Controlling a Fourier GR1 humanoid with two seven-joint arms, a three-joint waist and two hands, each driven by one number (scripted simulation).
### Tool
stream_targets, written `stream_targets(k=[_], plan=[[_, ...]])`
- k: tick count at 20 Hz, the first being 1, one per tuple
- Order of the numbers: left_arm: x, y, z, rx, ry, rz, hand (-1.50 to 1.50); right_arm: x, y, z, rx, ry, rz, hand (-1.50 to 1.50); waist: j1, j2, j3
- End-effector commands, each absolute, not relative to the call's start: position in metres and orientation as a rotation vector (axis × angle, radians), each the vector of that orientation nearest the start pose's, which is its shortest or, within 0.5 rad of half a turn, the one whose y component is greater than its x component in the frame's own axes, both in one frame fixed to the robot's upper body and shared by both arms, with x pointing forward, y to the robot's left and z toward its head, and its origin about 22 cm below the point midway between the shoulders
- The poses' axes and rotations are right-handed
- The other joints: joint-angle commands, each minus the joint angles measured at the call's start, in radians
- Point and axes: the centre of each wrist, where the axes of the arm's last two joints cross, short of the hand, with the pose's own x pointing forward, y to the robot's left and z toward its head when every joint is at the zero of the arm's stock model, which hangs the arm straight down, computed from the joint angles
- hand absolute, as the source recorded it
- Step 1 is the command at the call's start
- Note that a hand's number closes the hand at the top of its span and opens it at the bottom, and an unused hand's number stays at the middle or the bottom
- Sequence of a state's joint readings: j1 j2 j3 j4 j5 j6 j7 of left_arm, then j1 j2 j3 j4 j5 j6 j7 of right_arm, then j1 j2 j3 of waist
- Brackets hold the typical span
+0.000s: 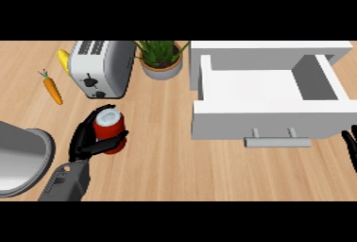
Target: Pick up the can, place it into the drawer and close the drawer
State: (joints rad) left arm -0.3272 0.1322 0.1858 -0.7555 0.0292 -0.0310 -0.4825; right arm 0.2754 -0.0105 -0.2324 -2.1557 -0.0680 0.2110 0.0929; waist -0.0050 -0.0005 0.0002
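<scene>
1. Over at the far left, a big grey metal pan (21, 160) sits at the counter's edge, cut off by the view, and I cannot see anything in it.
2. Next along, a carrot (52, 88) lies on the wooden counter (181, 156), a yellow thing (63, 59) that I cannot identify peeks from behind the toaster (103, 67), and a potted plant (162, 59) stands just beside the toaster's right side.
3. Now the part that matters: the left hand (87, 142) has its fingers and thumb curled round the red can (109, 130), which stands nearly upright with its pale top tilted slightly away from the robot.
4. From that hand, the drawer (268, 101) lies well off to the right and a little farther back, so I judge the coming move to be a carry rightward across open counter.
5. That drawer stands pulled open, its white inside bare as far as I can see, with the handle (276, 140) on the near front face.
6. At the right edge, only dark fingers of the right hand (350, 146) show, held straight and resting, close to the handle, so it looks the nearer one for pushing the drawer shut later.
</scene>
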Motion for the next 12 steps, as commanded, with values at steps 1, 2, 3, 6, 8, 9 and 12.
stream_targets(k=[1,2,3,6,8,9,12], plan=[[0.299,0.285,-0.083,0.039,-1.571,0.022,1.5,0.16,-0.297,0.091,-0.167,-1.803,0.01,-1.5,0.002,0.0,0.0],[0.315,0.246,-0.082,0.03,-1.568,0.048,1.5,0.142,-0.303,0.084,-0.166,-1.797,0.004,-1.5,-0.005,0.0,0.0],[0.296,0.258,-0.1,0.035,-1.571,0.04,1.5,0.146,-0.296,0.1,-0.158,-1.809,-0.014,-1.5,-0.002,0.001,0.0],[0.294,0.26,-0.085,-0.027,-1.568,0.047,1.5,0.154,-0.301,0.087,-0.163,-1.83,-0.033,-1.5,0.004,-0.001,0.0],[0.304,0.253,-0.09,-0.029,-1.599,0.032,1.5,0.148,-0.295,0.096,-0.163,-1.815,-0.018,-1.5,-0.001,0.001,0.0],[0.302,0.261,-0.077,-0.044,-1.631,0.019,1.5,0.154,-0.293,0.085,-0.164,-1.814,-0.028,-1.5,0.003,0.0,0.0],[0.305,0.225,-0.071,-0.087,-1.631,0.032,1.5,0.141,-0.304,0.074,-0.172,-1.815,-0.043,-1.5,0.002,-0.001,0.0]])
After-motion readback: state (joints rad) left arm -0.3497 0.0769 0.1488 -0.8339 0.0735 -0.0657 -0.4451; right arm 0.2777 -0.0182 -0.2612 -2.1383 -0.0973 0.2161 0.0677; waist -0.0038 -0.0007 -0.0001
